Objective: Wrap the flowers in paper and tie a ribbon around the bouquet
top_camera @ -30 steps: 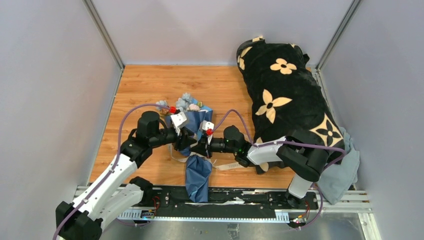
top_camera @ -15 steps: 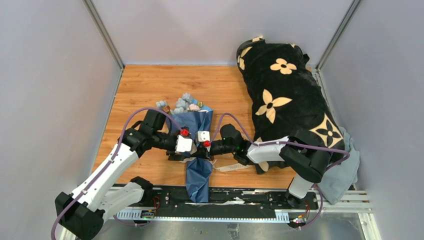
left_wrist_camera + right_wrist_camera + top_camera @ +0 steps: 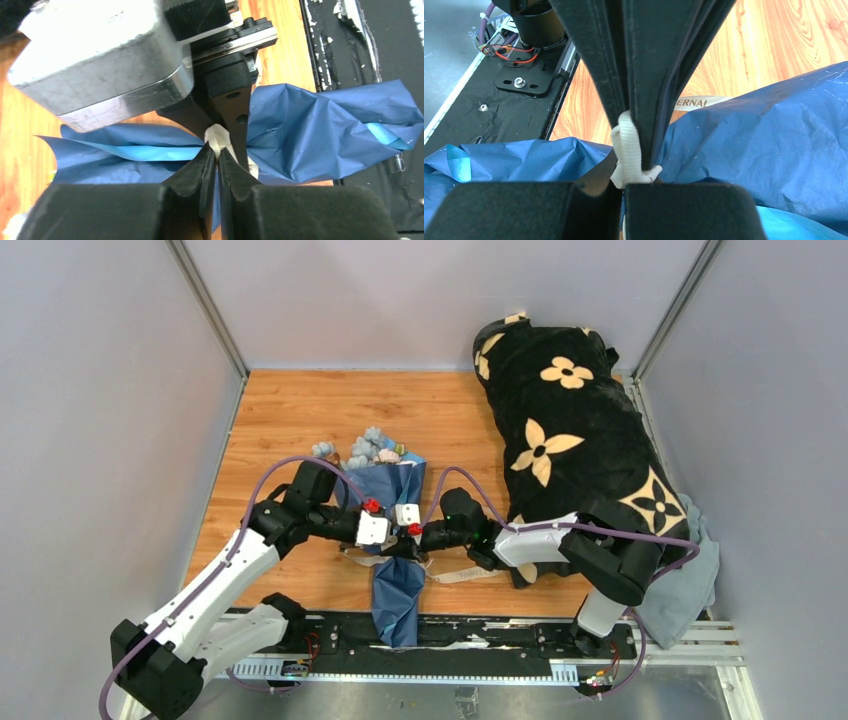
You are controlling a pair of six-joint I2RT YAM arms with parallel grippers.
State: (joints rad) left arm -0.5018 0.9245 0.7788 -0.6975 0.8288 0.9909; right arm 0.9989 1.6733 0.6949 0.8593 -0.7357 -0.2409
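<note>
Bouquet: a cone-shaped bundle point(image 3: 397, 592) is being kept flat on the wooden surface point(image 3: 290, 420), near its middle. Its wide end is being pointed to the far side, and its narrow crumpled tail is being let over the black base plate point(image 3: 480, 635) at the near edge.
Flowers: pale blue clustered blooms point(image 3: 372, 448) with a touch of pink are being shown at the far, wide end of the wrap.
Paper: a thin crinkled sheet point(image 3: 320, 130), dark navy outside, is being gathered tight at the waist. A light sky-blue strip of its other side is being exposed along the folds.
Ribbon: a flat woven cream band point(image 3: 628, 150) is being pinched at the waist of the bundle. A loose length is being left lying on the wood to the right.
Left pincer: its black tapered fingertips point(image 3: 217, 152) are being pressed almost together on the ribbon, from the left of the waist.
Right pincer: its tips point(image 3: 623, 185) are being held closed on the same ribbon from the right, tip to tip with the left one.
Blanket: a black plush heap point(image 3: 570, 430) with cream flower shapes is being kept at the far right.
Cloth: a dull grey-blue soft fold point(image 3: 690, 585) is being partly covered by the blanket at the near right.
</note>
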